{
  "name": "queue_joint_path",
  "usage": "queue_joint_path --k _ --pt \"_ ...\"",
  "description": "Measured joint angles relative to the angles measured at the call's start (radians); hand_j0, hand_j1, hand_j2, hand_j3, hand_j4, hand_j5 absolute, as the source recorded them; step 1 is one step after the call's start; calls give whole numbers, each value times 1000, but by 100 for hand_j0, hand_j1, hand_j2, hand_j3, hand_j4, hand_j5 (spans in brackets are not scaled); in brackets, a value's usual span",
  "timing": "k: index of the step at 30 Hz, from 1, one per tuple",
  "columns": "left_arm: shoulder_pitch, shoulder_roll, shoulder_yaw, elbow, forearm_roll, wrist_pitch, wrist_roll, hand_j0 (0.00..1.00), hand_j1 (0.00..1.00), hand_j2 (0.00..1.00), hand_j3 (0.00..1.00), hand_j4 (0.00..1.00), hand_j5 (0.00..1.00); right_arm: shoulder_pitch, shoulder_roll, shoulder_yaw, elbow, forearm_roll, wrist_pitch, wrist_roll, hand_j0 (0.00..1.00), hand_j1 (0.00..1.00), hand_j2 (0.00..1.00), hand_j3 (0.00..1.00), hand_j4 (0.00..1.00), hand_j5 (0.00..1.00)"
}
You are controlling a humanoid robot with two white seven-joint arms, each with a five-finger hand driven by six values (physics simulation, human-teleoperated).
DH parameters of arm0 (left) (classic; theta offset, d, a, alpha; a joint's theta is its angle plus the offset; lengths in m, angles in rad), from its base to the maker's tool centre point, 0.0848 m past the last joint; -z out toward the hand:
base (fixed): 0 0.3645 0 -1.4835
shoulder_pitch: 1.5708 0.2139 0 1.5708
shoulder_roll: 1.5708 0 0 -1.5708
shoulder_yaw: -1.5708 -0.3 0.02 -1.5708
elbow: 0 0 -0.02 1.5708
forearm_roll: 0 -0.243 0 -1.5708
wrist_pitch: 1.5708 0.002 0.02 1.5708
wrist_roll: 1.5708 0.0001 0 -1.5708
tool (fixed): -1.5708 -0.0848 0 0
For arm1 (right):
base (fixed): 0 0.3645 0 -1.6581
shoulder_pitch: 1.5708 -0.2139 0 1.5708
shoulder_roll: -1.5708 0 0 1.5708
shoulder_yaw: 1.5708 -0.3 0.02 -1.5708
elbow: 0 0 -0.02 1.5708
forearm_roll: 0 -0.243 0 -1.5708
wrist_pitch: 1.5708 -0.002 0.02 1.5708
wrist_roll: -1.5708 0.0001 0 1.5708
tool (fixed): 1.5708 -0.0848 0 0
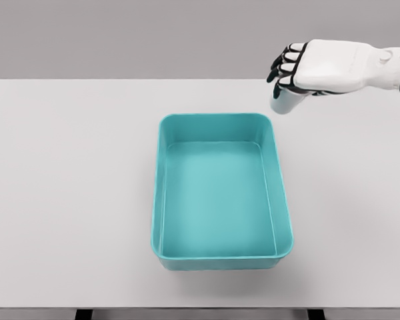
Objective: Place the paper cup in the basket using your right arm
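Grey wall behind, pale tabletop (pixel 67 200) in front. Coming in from the right, the right robot hand (pixel 320 67) has its fingers (pixel 285 67) curled around the white paper cup (pixel 284 101), held just beyond the far right corner of the teal basket (pixel 161 200).

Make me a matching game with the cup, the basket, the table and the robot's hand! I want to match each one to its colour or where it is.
Things:
1. paper cup
2. basket
3. table
4. right hand

Descriptions:
A. teal, nothing inside it
B. white with black finger joints, above the far right of the table
C. pale grey, everything sits over it
D. white, partly hidden under the fingers, beyond the basket's far right corner

Pairs: 1-D, 2-A, 3-C, 4-B
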Motion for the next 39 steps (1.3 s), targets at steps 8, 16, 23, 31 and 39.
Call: queue_joint_path --k 8,16,23,31,39 --pt "2 0 0 0 0 0 0 100 100 100 100 100 100 0 64 8 2 1 0 1 69 69 69 69 69 69" --pt "0 0 1 0 0 0 0 100 100 100 100 100 100 3 106 15 0 1 0 1 69 69 69 69 69 69" --pt "0 0 0 0 0 0 0 100 100 100 100 100 100 12 131 27 -3 1 0 1 68 68 68 68 68 68" --pt "0 0 1 0 0 0 0 100 100 100 100 100 100 14 162 57 -8 2 0 1 66 66 66 66 66 66" --pt "0 0 1 0 0 0 0 100 100 100 100 100 100 40 191 75 -10 3 0 0 66 66 66 66 66 66"
